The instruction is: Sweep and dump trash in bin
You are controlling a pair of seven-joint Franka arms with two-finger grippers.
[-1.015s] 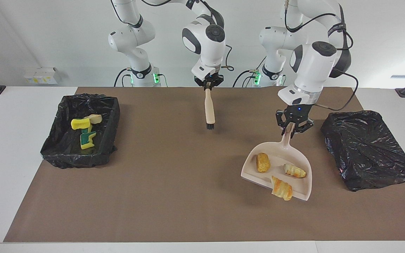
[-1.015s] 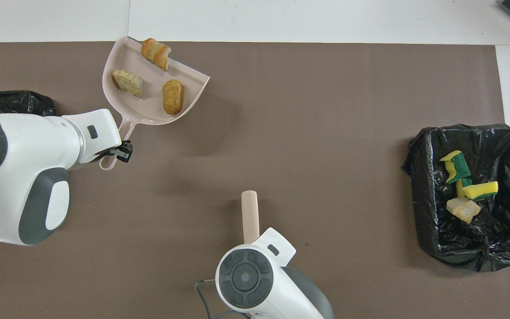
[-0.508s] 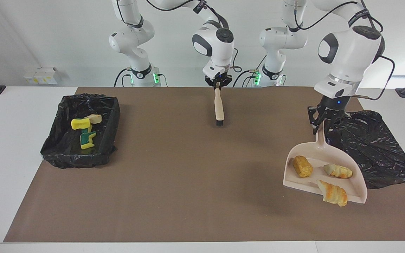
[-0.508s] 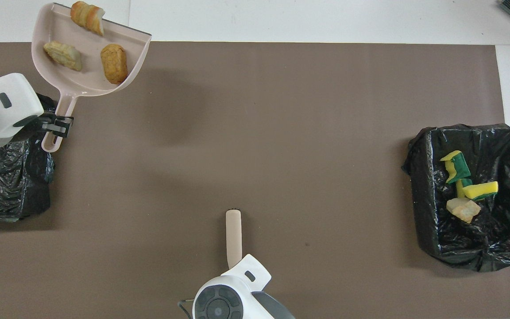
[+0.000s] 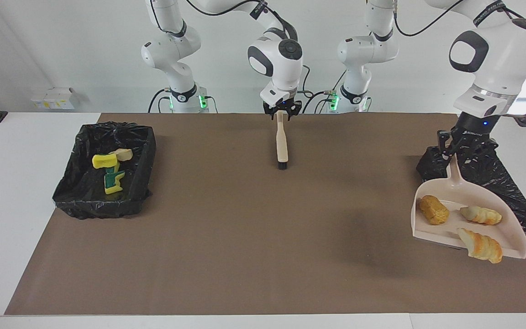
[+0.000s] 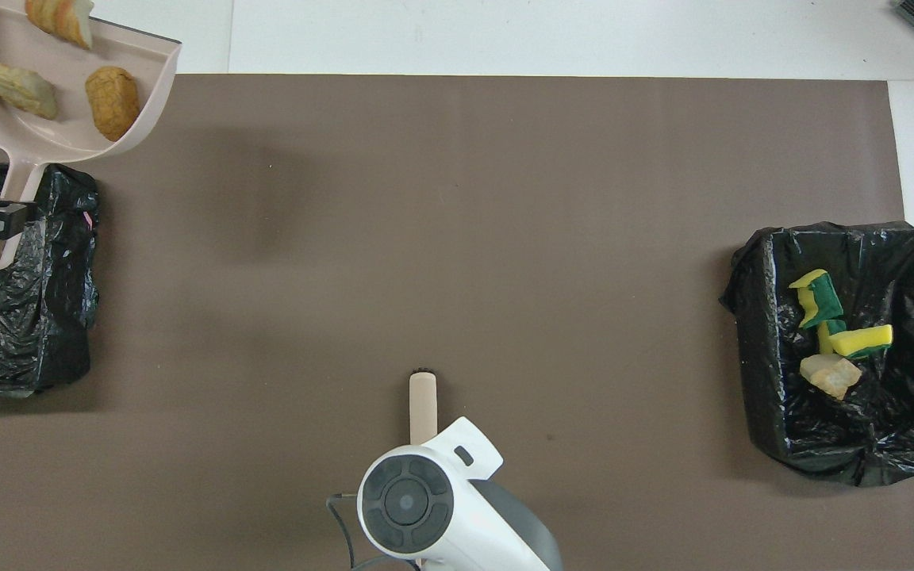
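Here we see the left gripper [image 5: 466,147] clamped on the dustpan [image 5: 468,214] handle over a bin [image 5: 496,183], three scraps [image 5: 433,209] aboard; the right gripper [image 5: 281,113] spreads around the brush [image 5: 282,141].

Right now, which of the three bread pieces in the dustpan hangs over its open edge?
The striped croissant-like roll; the brown lump and pale lump lie inside the dustpan.

Two black-lined bins [image 5: 103,171] [image 5: 482,178], one dustpan [image 5: 468,219] carrying three bread scraps [image 5: 433,210], one brush [image 5: 282,144], and four scraps [image 5: 112,171] in one bin.
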